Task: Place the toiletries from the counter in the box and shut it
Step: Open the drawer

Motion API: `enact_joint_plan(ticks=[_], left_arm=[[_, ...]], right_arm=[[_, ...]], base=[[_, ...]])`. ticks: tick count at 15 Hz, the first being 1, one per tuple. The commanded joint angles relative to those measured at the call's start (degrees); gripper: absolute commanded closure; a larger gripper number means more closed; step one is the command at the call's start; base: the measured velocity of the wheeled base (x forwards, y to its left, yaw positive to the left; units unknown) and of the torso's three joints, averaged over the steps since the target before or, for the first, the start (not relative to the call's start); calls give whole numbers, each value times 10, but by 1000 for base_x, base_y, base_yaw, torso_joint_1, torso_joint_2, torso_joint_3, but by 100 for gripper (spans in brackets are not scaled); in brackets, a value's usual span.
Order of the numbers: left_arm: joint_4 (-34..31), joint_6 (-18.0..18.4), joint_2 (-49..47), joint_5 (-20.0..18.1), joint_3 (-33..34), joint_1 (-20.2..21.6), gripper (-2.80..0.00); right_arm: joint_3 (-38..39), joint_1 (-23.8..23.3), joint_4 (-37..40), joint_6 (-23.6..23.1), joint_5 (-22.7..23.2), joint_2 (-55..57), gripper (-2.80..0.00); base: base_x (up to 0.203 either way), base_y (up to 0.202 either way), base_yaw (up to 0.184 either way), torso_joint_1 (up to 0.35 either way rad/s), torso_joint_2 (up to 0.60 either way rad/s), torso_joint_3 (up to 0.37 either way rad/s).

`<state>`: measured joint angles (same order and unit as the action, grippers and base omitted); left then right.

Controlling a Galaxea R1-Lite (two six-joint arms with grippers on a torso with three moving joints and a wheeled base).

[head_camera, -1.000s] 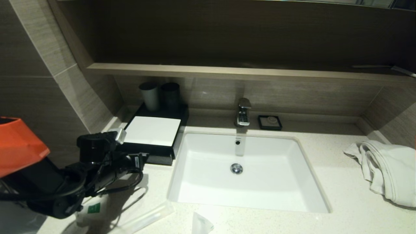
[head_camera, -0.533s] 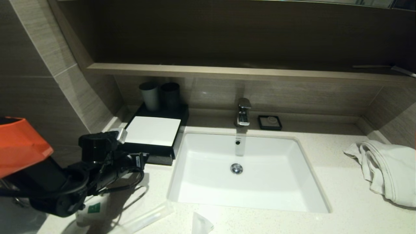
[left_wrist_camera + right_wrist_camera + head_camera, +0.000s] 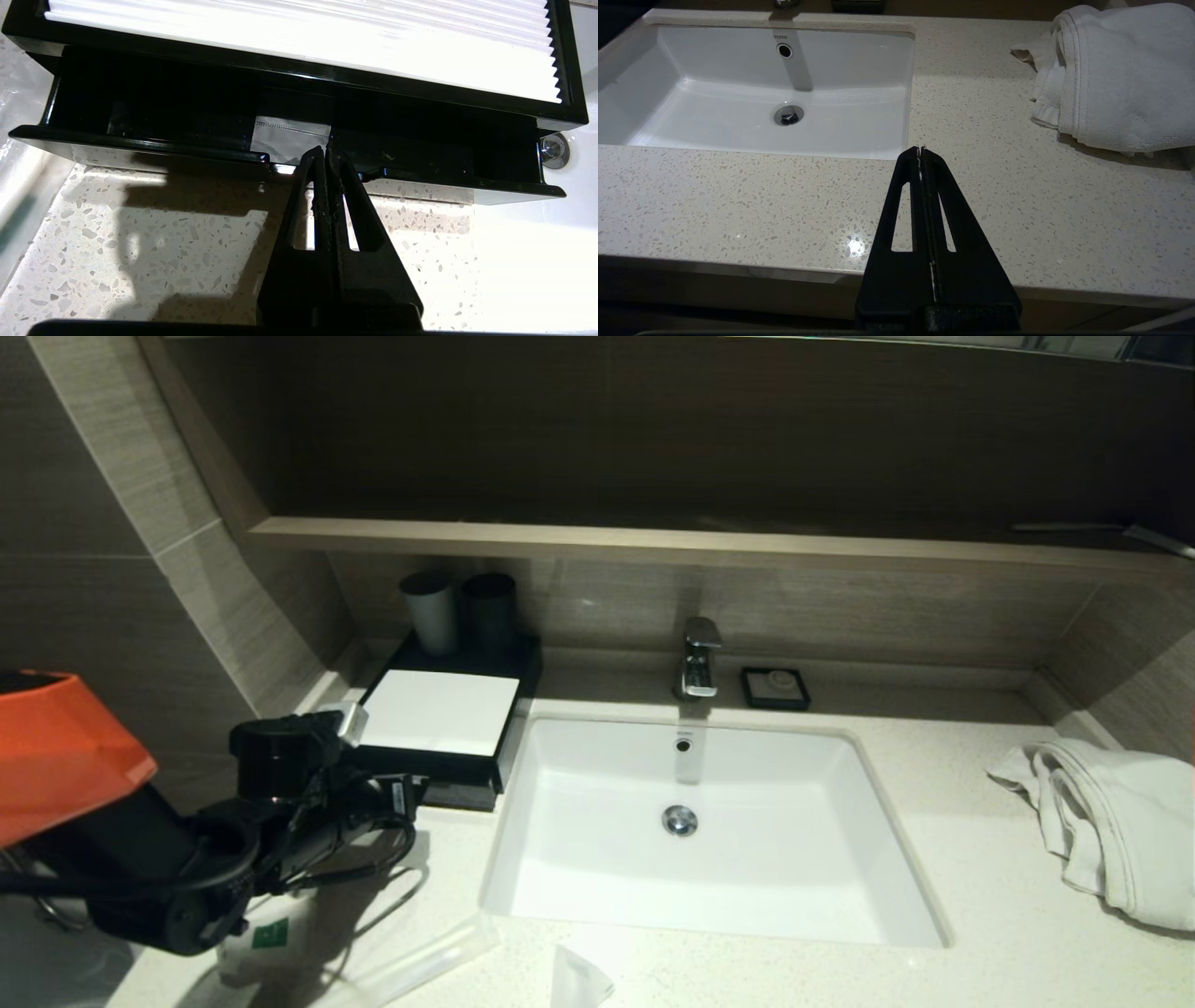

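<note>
The black box (image 3: 439, 714) with a white top stands at the back left of the counter (image 3: 980, 896). Its front drawer (image 3: 140, 144) is pulled partly out, and a translucent packet (image 3: 289, 137) lies inside. My left gripper (image 3: 325, 150) is shut, with its tips at the middle of the drawer's front edge; it also shows in the head view (image 3: 415, 791). On the counter's front left lie a pouch with a green mark (image 3: 271, 933), a long thin packet (image 3: 429, 961) and a small packet (image 3: 579, 980). My right gripper (image 3: 920, 150) is shut and empty over the counter's front edge.
The white sink (image 3: 597, 859) lies right of the box, with a faucet (image 3: 700, 658) behind it. Two dark cups (image 3: 429, 611) stand on the back of the box. A small black soap dish (image 3: 775, 688) sits by the faucet. A white towel (image 3: 1111, 821) lies far right.
My left arm has shifted slightly to the right and toward the box. The drawer and the packets on the counter look unchanged.
</note>
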<state>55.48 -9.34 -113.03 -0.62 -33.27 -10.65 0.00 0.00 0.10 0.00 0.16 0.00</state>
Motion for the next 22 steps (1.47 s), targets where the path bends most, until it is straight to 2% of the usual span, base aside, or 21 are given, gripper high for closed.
enact_joint_plan(ticks=[1, 22], left_arm=[[4, -1, -4, 0, -2, 0, 0], [3, 11, -21, -2, -10, 0, 0]], right_arm=[[0, 0, 0, 0, 0, 0, 0], [0, 0, 0, 0, 0, 0, 0]], base=[[0, 0, 0, 0, 0, 0], [0, 0, 0, 0, 0, 0]])
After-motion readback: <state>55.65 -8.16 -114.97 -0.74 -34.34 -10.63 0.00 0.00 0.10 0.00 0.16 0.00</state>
